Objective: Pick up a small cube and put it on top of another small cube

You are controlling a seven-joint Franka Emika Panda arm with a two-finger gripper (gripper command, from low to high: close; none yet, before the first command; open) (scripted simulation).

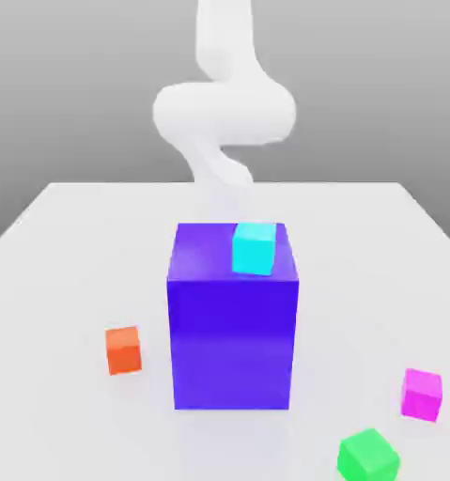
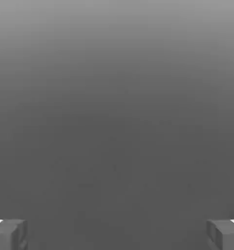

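Observation:
A small cyan cube (image 1: 255,248) rests on top of a tall blue-violet block (image 1: 232,319) in the middle of the white table (image 1: 69,244). Three more small cubes lie on the table: an orange cube (image 1: 123,349) to the block's left in the exterior view, a magenta cube (image 1: 422,394) to its right, and a green cube (image 1: 367,457) at the front right. The white arm (image 1: 224,113) rises behind the block. In the hand view my gripper (image 2: 117,235) is open, its grey fingertips (image 2: 9,234) wide apart with nothing between them, facing a plain grey background.
The tall block stands between the arm and the front cubes. The white table stretches well to both sides of it.

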